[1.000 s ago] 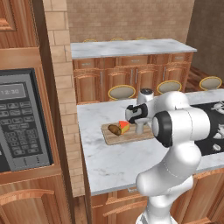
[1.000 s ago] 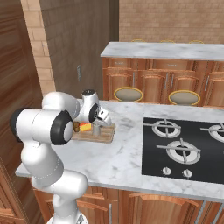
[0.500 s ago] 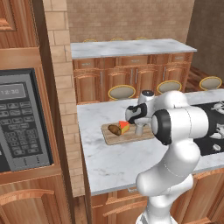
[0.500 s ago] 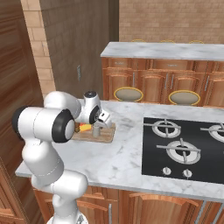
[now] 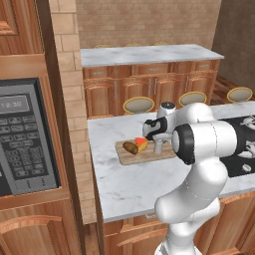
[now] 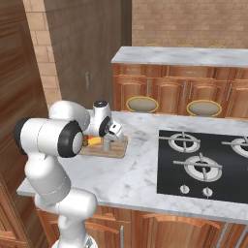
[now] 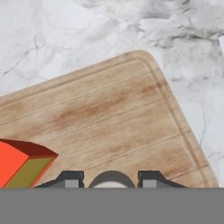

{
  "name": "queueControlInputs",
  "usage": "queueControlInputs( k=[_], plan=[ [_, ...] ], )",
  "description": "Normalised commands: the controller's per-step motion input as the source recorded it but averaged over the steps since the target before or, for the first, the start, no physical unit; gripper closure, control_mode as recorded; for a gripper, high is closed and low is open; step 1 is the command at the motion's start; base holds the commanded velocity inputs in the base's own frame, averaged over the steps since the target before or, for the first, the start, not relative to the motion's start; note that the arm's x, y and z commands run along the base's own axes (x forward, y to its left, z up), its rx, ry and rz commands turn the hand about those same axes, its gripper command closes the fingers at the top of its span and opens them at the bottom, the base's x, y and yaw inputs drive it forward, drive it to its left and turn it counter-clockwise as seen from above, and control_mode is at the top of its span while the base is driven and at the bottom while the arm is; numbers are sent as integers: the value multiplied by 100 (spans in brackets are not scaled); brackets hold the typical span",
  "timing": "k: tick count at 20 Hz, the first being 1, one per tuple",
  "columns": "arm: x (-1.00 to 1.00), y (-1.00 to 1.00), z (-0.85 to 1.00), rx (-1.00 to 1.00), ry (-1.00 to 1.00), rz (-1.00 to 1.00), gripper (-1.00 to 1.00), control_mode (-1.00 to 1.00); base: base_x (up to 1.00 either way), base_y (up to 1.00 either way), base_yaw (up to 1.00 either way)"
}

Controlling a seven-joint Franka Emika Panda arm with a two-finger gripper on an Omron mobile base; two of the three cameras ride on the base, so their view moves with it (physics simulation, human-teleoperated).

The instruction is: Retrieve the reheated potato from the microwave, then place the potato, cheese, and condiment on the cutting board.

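Between the pincer (image 7: 111,181) fingers apparently sits the condiment (image 5: 158,146), over the cutting board (image 7: 109,113).

Arm folded forward, elbow high, wrist bent so the gripper (image 5: 158,147) points straight down. Fingers (image 7: 72,179) closed onto a pale round-topped object between them. Forearm roughly level, hand sitting low.

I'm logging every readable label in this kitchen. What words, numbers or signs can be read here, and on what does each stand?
"12:30": on the small display at the top of the microwave keypad, faint.
Keypad buttons below the display: marks too small and blurred to read.
Stove knobs: no readable marks.
Cutting board: none.
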Motion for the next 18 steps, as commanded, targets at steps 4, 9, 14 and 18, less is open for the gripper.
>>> queueControlInputs(
  k=[4,9,14,18],
  plan=[
    [6,0,0,0,0,0,100,-100,0,0,0],
    [13,0,2,0,-2,0,100,-100,0,0,0],
    [12,0,0,0,-4,0,100,-100,0,0,0],
    [9,0,-3,0,-4,0,100,-100,0,0,0]
  ],
)
